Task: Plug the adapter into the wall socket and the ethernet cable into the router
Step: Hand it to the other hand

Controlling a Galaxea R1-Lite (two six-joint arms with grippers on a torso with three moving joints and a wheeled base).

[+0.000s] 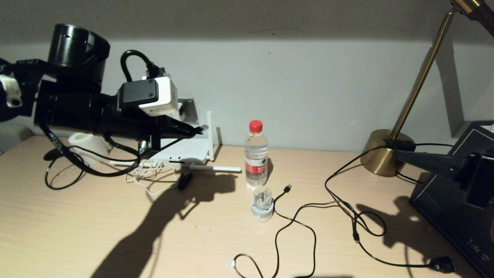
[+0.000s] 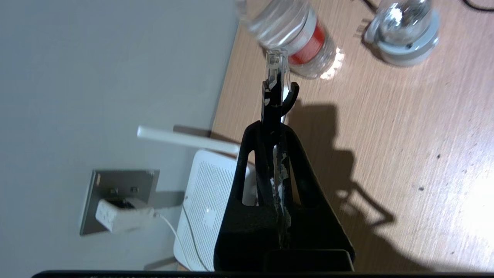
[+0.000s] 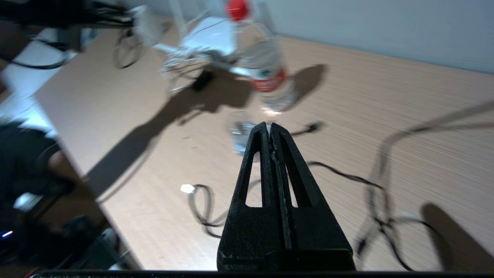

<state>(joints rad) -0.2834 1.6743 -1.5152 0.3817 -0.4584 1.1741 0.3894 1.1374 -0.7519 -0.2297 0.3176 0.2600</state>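
The left gripper (image 2: 276, 101), clamped on the ethernet cable (image 2: 274, 73) just behind its clear connector, hovers above the router (image 2: 208, 193). The adapter (image 2: 117, 217) sits in the wall socket (image 2: 123, 181) behind the router. The right gripper (image 3: 271, 133), pressed closed and empty, hangs well away from the router.

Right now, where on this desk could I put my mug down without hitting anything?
Bare wood lies front-left, before the router and left of the clear-domed gadget. Crowded: the router corner with its white cord tangle, and the right side, where black cables loop toward the lamp base.
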